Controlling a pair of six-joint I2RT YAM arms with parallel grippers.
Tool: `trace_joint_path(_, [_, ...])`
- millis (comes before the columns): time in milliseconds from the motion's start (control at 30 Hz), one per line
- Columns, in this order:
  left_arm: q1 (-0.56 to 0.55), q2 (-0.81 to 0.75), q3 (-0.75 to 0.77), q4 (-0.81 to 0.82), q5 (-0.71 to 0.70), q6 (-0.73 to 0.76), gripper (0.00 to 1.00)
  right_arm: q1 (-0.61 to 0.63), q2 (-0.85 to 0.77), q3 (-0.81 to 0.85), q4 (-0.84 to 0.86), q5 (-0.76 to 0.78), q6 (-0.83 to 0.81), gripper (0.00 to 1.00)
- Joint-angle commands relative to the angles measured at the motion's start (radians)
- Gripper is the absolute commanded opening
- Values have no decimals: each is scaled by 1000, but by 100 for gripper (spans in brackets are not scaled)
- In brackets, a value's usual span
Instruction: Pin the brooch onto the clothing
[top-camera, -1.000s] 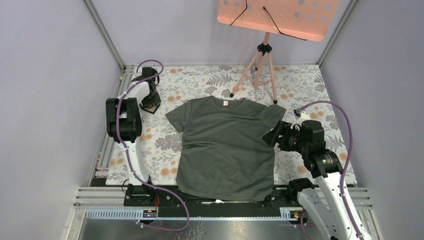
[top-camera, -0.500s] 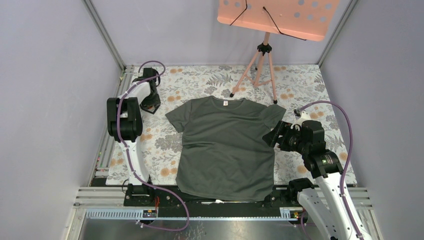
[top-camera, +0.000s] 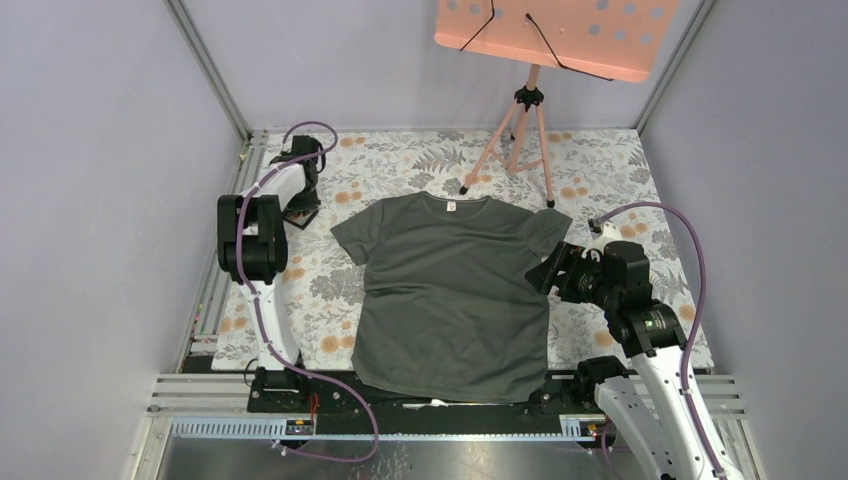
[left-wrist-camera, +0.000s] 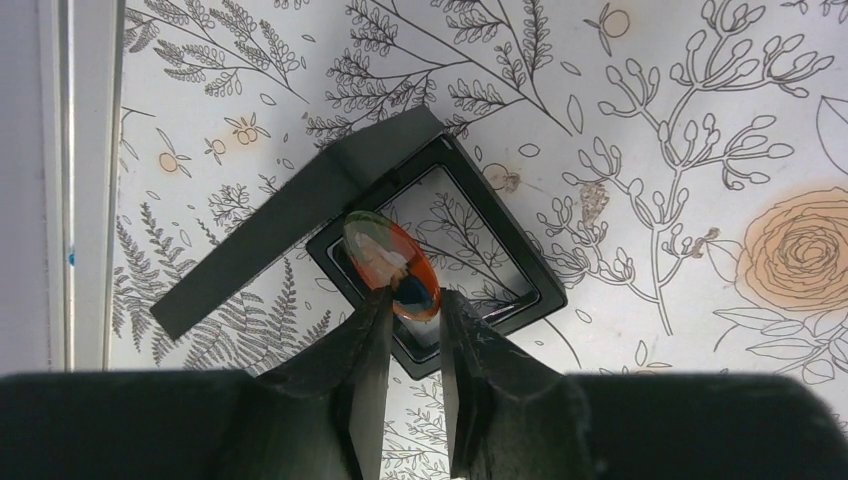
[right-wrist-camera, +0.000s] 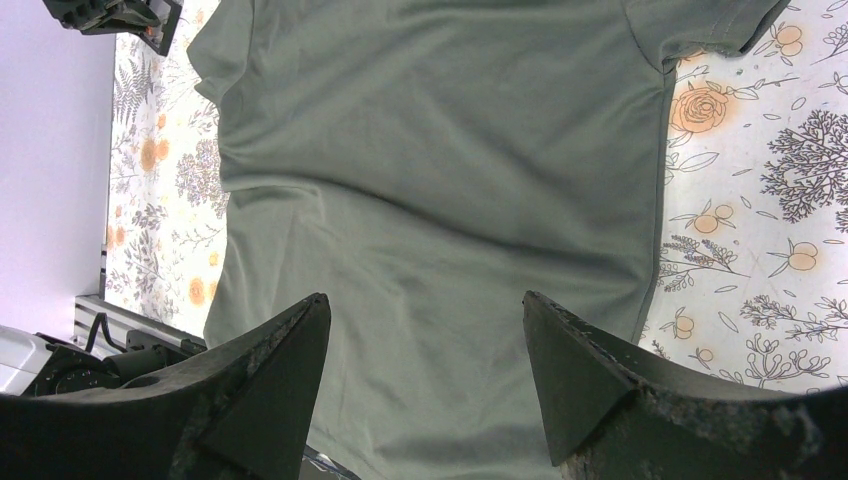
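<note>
With only its lower tip between the still closing jaws of the left gripper (left-wrist-camera: 412, 305), stands on edge and leans away up-left of the fingertips: brooch (left-wrist-camera: 388, 262), small, glossy and hard, so probably very light and slick. Sits just ahead of those jaws, over the black square case (left-wrist-camera: 497, 228), with lid (left-wrist-camera: 270, 240) thrown open to the left; cannot tell whether lifted clear of the case or touching it. Judged a thin hold once shut, prone to pivot or squirt out under any sideways knock; safer taken across the rim nearer the middle, minding a pin at the back, not visible here. Over at the right gripper (right-wrist-camera: 425, 300): released, spread wide, empty, poised above the clothing (right-wrist-camera: 440, 170) laid flat below and ahead of the jaws. Soft, limp cloth, likely to dimple and slide under a push; best steadied by pressing down or pinching a fold beside the chosen spot.
</note>
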Motion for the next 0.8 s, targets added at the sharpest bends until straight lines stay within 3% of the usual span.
trace_joint_path(0, [-31, -27, 29, 14, -79, 34, 22, -2, -10, 6, -4, -17, 5, 77])
trace_joint_path(767, [-99, -161, -9, 9, -133, 49, 0, -2, -25, 7, -25, -15, 2, 77])
